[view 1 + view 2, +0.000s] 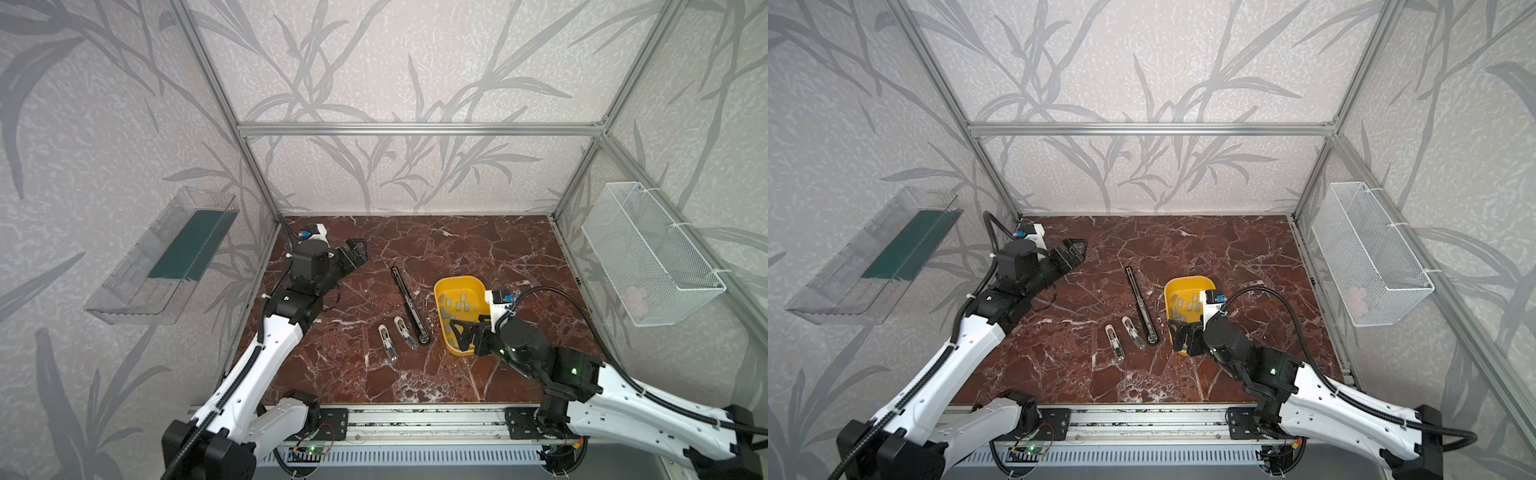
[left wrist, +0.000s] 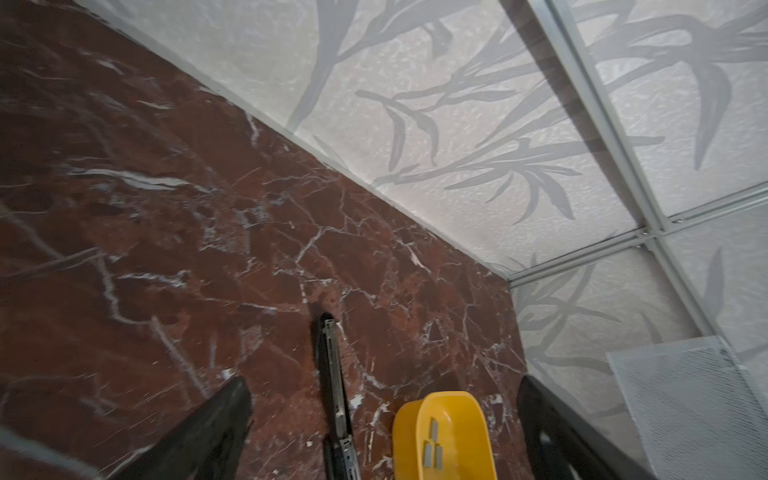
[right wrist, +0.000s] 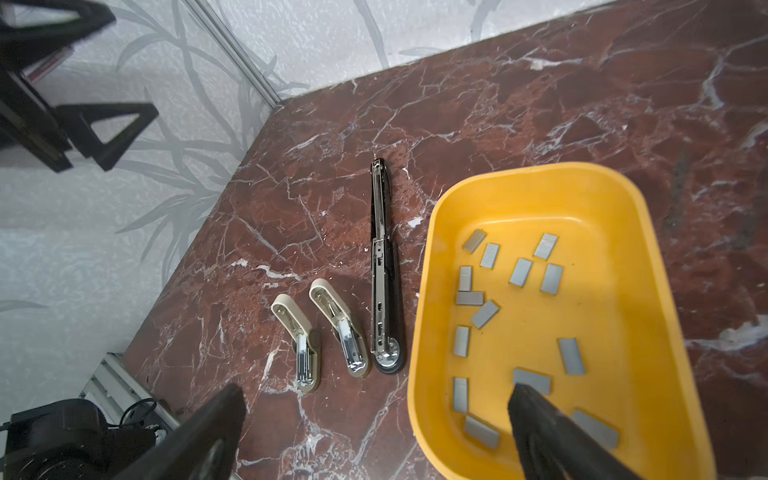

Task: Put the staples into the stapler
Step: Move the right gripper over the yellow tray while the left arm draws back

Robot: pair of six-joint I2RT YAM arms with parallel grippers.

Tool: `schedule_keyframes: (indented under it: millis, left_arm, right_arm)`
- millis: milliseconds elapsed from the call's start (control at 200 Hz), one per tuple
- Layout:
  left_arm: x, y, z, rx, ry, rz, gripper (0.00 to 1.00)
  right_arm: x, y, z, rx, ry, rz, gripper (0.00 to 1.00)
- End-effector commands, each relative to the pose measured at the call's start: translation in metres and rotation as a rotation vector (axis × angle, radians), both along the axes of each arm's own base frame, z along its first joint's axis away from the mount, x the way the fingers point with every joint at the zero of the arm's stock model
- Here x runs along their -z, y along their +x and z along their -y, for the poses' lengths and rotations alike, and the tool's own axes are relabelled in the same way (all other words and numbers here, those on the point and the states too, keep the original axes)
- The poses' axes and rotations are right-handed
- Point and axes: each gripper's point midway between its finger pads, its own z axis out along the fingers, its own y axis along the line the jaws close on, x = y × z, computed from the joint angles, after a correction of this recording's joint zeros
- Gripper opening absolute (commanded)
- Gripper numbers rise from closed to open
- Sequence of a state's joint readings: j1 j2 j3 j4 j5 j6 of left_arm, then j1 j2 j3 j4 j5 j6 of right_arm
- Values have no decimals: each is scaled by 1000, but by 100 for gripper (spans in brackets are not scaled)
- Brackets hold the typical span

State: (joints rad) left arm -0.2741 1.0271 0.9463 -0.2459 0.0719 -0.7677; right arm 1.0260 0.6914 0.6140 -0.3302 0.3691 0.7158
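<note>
A long black stapler (image 1: 409, 305) (image 3: 384, 274) lies opened out flat in the middle of the marble table, its metal channel facing up. The staples (image 1: 459, 307) (image 3: 520, 272), several short grey strips, lie loose in a yellow tray (image 1: 457, 279) (image 3: 419, 316) to its right. My right gripper (image 1: 457, 334) (image 3: 376, 392) is open and hovers well above the tray. Neither finger is down in the tray. My left gripper (image 1: 360, 251) (image 2: 384, 384) hangs open and empty at the back left, away from the stapler (image 2: 334, 386).
Two cream mini staplers (image 1: 387, 340) (image 1: 405, 332) lie opened just left of the black one. A clear plastic bin (image 1: 166, 257) hangs on the left wall and a white wire basket (image 1: 648, 257) on the right wall. An aluminium rail (image 1: 415, 424) runs along the front edge.
</note>
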Motion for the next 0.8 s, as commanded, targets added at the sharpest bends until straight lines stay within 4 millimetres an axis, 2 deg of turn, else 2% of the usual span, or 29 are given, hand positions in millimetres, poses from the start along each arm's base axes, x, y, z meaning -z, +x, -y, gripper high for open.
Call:
schedule_keyframes:
  millis: [0,75,135,180,275,395,565,640,725,795]
  left_arm:
    - [28,-32,-31,-122,138,-137,99]
    - [60,-48,-33,-95,174,-210,99]
    - [81,-58,-38,-103,189,-209,99]
    - [97,-64,-46,-135,185,-201,99]
    - [112,-77,-56,-124,267,-178,99]
    - [131,-103,-85,-234,341,-256,99]
    - [146,-123,-106,-310,403,-296,99]
    - [157,-126,-112,-337,426,-316,99]
    - [156,-125,-106,-295,426,-320,99]
    - [155,-123,-105,-289,420,-309,99]
  right_arm:
    - [8,0,25,-2,-147,0,99]
    - [19,0,34,30,-223,-38,100]
    - [30,-1,37,36,-279,-80,87]
    - [37,-1,40,57,-315,-120,82]
    - [48,1,41,74,-399,-173,68]
    - [61,5,37,75,-459,-213,68]
    - [81,10,38,101,-512,-271,70]
    - [92,12,42,114,-527,-307,71]
    - [103,12,44,121,-524,-343,71]
    - [108,12,39,95,-498,-356,71]
